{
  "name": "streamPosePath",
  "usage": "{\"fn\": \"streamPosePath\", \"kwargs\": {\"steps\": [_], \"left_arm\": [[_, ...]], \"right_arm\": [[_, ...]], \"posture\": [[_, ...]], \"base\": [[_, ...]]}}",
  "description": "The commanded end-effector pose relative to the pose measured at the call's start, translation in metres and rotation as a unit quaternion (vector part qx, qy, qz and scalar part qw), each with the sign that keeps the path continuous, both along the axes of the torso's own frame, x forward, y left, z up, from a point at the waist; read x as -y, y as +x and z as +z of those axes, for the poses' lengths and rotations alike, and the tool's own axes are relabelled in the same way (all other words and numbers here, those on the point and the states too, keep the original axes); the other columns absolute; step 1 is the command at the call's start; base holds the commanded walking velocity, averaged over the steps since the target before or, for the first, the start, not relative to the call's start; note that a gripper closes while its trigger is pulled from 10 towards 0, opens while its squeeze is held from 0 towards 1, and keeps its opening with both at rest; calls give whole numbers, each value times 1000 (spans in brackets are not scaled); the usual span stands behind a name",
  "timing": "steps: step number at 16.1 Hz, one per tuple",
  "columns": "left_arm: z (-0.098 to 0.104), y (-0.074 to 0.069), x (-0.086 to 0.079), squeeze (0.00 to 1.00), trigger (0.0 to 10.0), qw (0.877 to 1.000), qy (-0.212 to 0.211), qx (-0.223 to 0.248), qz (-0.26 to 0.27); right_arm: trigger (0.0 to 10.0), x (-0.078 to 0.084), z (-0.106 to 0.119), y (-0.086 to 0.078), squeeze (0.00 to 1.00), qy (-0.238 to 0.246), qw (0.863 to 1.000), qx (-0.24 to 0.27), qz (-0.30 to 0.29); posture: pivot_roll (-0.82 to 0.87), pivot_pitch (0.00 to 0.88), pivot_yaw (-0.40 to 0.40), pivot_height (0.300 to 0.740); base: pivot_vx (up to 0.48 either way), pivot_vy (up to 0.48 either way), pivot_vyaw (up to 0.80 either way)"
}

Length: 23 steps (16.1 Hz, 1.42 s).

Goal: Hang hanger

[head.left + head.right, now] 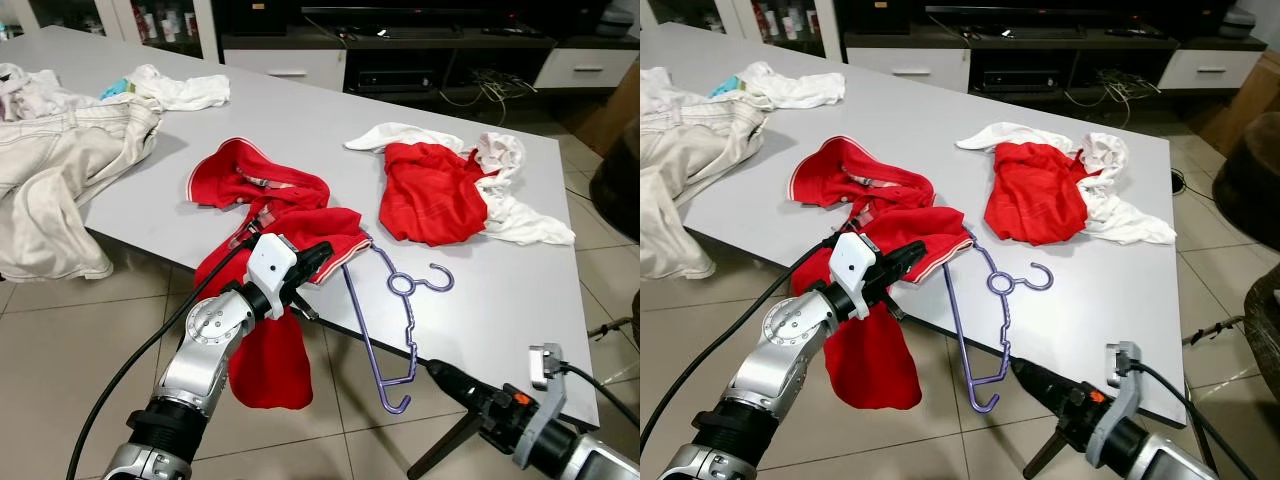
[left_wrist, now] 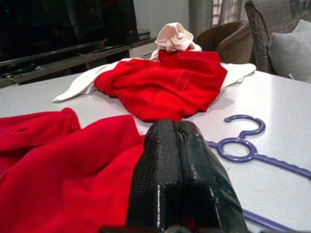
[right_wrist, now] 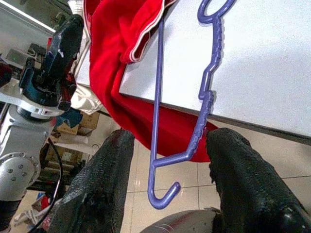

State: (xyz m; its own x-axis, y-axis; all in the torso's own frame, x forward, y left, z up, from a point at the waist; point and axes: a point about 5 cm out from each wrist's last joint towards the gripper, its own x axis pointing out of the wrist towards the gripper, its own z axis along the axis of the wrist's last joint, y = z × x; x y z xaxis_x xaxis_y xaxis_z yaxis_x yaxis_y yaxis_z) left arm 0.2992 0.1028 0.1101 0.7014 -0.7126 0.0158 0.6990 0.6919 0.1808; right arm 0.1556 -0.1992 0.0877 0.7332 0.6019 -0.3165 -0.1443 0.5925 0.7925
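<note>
A purple plastic hanger [image 1: 408, 325] lies at the table's near edge, its hook [image 1: 437, 278] flat on the top and its lower end [image 3: 163, 196] sticking out past the edge. My right gripper [image 3: 171, 141] is open just below that end, one finger on each side of the hanger without touching it; the same gripper [image 1: 1020, 418] sits low in the eye views. A red garment [image 1: 265, 235] is bunched on the table and drapes over the edge toward the floor. My left gripper [image 1: 325, 252] is shut, its fingertips [image 2: 175, 131] just above the red cloth beside the hanger's upper arm.
A second red garment [image 1: 428, 195] tangled with white cloth [image 1: 515, 215] lies further back on the grey table [image 1: 300, 120]. Beige trousers [image 1: 60, 170] and a white shirt [image 1: 185, 88] lie at the left. A dark TV cabinet [image 1: 400, 50] stands behind. Tiled floor [image 1: 90, 330] lies below.
</note>
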Motion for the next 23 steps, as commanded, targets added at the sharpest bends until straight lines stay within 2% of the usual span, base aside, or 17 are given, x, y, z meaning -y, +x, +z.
{"fn": "streamPosePath", "kwargs": {"steps": [1,5,11,17,23], "left_arm": [[2,0,1,0,10000,1000,5,7,-4],[4,2,4,0,10000,1000,3,9,-7],[4,1,3,0,10000,1000,1,10,-2],[1,-4,2,0,10000,1000,2,6,0],[0,-5,0,0,10000,1000,5,3,-2]], "right_arm": [[10000,1,1,-1,0,-4,1000,-4,4],[10000,-13,-5,-1,0,-1,1000,-13,24],[10000,-15,-9,11,0,-13,999,-15,34],[10000,-19,-12,14,0,-16,999,-17,43],[10000,-5,-5,13,0,-23,999,-6,24]], "posture": [[-152,0,-21,740],[-149,0,-20,740],[-133,0,-30,740],[-123,0,-35,740],[-135,0,-27,740]], "base": [[0,0,0],[0,0,0],[0,0,0],[0,0,0],[0,0,0]]}}
